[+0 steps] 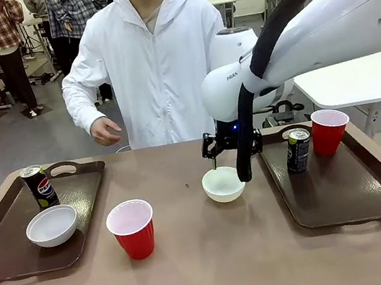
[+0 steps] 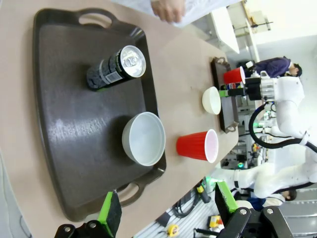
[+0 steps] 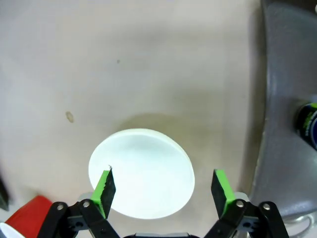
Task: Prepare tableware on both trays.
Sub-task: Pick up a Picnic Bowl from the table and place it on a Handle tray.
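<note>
White bowl [image 1: 223, 184] sits on the bare desk [image 1: 211, 263], just beside the right tray [image 1: 346, 197], not yet in it. Right tool [image 3: 162, 184] hangs above it, jaws wide, one pad over the bowl's inside and the other outside its rim. A shallow pinch on this smooth wall could slip, or tip the bowl. Left tool [image 2: 166, 206] is also wide and holds nothing.

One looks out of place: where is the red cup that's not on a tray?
In the front view the red cup stands upright on the bare table, left of centre, between the left tray and the loose white bowl.
</note>
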Available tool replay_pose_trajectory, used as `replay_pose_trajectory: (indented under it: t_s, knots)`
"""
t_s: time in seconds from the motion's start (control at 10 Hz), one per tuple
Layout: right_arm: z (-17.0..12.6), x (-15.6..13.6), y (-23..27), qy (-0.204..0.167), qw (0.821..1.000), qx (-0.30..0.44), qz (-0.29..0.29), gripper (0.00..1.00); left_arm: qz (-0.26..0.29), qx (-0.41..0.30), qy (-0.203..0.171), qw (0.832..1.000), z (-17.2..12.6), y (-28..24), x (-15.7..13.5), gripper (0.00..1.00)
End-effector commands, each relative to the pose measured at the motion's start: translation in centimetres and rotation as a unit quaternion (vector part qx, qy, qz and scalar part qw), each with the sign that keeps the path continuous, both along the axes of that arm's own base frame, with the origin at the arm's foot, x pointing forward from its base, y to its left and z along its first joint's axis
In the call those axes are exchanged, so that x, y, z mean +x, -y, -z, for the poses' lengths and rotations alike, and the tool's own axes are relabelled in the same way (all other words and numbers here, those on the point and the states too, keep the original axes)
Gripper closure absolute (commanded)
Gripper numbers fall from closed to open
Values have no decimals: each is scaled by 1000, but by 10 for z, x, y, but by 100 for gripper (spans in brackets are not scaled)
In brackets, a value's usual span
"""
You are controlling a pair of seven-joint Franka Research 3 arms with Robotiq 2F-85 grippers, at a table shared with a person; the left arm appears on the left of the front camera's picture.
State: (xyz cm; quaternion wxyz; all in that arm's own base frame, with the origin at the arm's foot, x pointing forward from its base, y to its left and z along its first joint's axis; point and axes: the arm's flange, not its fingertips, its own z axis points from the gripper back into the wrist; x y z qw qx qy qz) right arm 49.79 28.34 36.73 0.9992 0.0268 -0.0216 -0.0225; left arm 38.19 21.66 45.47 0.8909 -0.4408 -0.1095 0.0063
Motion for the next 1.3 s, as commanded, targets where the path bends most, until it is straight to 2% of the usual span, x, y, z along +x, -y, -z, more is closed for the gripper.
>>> replay_pose_trajectory:
  t_s: [0.0,0.2,0.3,0.4,0.5,0.6,0.7,1.2]
  knots:
    - [10,-6,7,8,1000,-19,21,0,-7,-5,-3,1000,-3,0,0,0]
    - [20,-4,11,-8,1000,-21,17,0,-7,-5,-3,1000,-3,0,0,0]
    - [20,-4,12,-17,1000,-20,10,58,-7,-5,-3,1000,-3,0,0,0]
    - [20,-2,13,-20,1000,-13,13,58,-7,-5,-3,1000,-3,0,0,0]
    - [20,-1,13,-26,1000,-9,14,100,-7,-5,-3,1000,-3,0,0,0]
    - [21,1,14,-37,999,-2,12,63,-7,-5,-3,1000,-3,0,0,0]
    - [22,2,15,-43,999,2,13,100,-7,-5,-3,1000,-3,0,0,0]
    - [17,2,17,-46,999,7,10,100,-7,-5,-3,1000,-3,0,0,0]
